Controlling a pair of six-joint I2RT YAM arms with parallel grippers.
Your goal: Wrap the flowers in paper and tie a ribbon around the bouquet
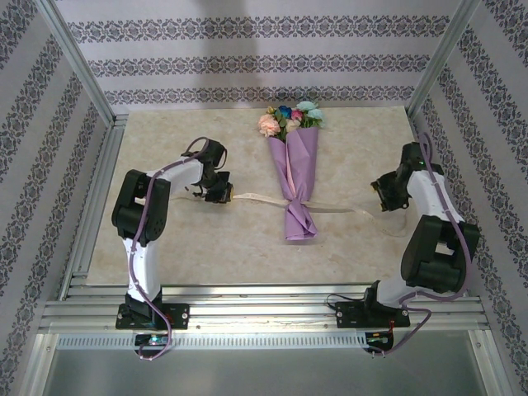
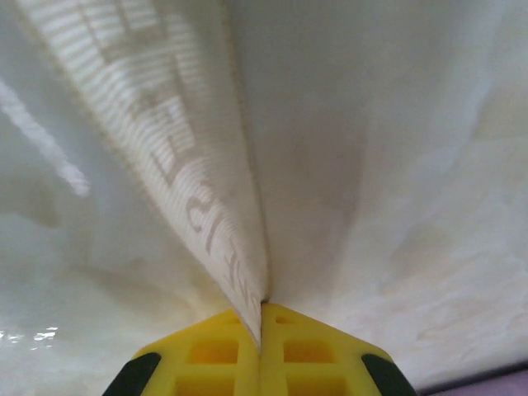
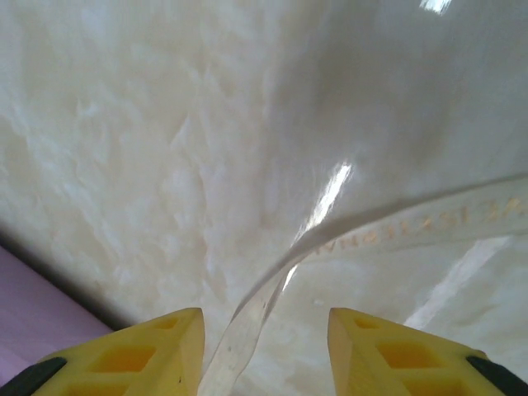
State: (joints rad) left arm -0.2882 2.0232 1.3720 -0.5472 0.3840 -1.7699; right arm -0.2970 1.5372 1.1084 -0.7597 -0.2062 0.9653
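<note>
The bouquet (image 1: 295,169) lies in the middle of the table, its lilac paper cone (image 1: 297,165) pointing toward me and pink, peach and blue flowers (image 1: 289,120) sticking out at the far end. The cream ribbon (image 1: 256,198) runs across the table under the cone's narrow part. My left gripper (image 1: 224,195) is shut on the ribbon's left end, and the ribbon (image 2: 198,181) rises from between its yellow fingers (image 2: 210,355). My right gripper (image 1: 386,198) stands open at the ribbon's right end, where the ribbon (image 3: 272,305) lies on the table below its fingers (image 3: 148,351).
The marble-look tabletop (image 1: 181,247) is bounded by aluminium rails (image 1: 99,190) at the left and near sides and patterned walls behind. A strip of lilac paper (image 3: 33,313) shows at the lower left of the right wrist view.
</note>
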